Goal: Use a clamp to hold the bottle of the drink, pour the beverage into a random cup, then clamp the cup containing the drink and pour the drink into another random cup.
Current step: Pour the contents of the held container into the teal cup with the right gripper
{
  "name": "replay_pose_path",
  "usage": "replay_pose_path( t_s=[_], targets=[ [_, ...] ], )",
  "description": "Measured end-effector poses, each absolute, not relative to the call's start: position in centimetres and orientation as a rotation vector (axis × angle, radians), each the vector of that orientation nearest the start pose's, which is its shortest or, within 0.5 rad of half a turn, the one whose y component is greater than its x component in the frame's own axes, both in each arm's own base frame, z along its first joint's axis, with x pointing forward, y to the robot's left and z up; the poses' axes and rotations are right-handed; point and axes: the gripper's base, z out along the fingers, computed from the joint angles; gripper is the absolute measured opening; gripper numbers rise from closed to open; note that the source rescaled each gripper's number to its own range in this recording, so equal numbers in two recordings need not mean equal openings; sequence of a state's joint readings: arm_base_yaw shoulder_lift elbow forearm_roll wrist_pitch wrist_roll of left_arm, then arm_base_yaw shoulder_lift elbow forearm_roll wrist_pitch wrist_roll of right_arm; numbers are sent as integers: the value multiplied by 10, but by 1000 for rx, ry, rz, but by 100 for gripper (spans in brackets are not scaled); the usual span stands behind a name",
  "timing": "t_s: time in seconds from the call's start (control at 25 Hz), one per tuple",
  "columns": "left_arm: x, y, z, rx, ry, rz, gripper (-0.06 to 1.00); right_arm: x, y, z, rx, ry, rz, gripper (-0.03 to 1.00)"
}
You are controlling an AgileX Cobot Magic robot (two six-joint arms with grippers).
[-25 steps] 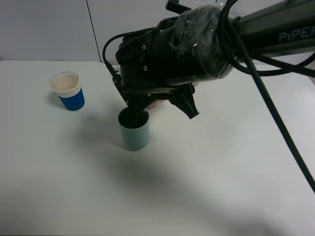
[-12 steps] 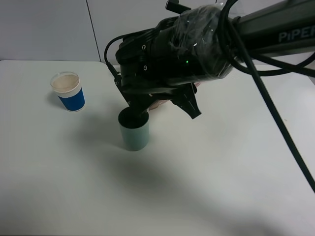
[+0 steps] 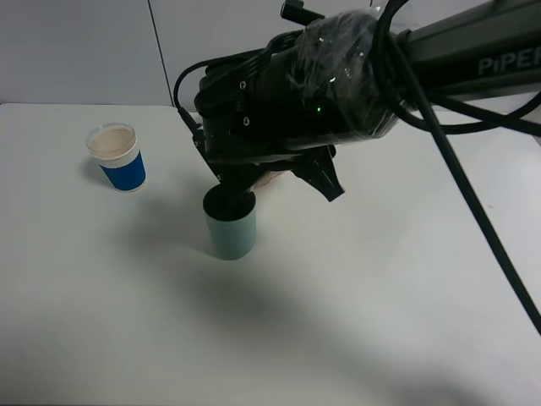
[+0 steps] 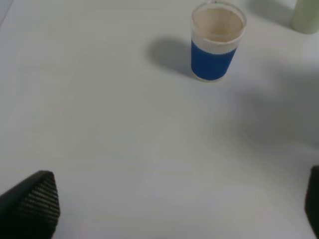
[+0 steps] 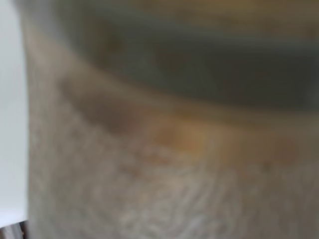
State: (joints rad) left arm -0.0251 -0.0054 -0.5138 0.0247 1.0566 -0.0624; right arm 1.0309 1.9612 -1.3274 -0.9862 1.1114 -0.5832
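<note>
Of the bottle, only a pinkish patch to see in the high view, tucked under the bulky black right arm, just above and behind the teal cup. Neck, label and tilt all hidden. Pouring or not: cannot tell. Dark inside the cup's mouth, level not readable.

Upright on the white table, near its middle, the teal cup, with something dark dipping to its rim from above. Finger or bottle neck, hard to say.

Right gripper closed, fingers drawn together about the bottle, the grip itself covered by the wrist and its cables. In the right wrist view, nothing but a blur filling the picture: greyish-brown and mottled, a darker band across, a sliver of white at one edge. Too close to name.

Well apart, toward the far left of the table, the blue-banded white cup, upright, pinkish-beige inside. Also in the left wrist view, shadow beside it. Cut off at that picture's corner, a pale yellow-green cup.

Left gripper well above bare table, fingers wide apart, only the tips in view at two edges, holding nothing.
</note>
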Motion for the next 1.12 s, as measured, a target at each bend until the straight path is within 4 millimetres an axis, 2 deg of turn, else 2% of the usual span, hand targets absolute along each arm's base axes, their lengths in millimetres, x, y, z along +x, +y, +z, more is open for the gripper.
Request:
replay_pose_path(
  t_s=[1.12],
  targets=[
    [-7,2,281,-39,2020,-26,100,254,297,205,-2388,1208,-1359,1]
  ],
)
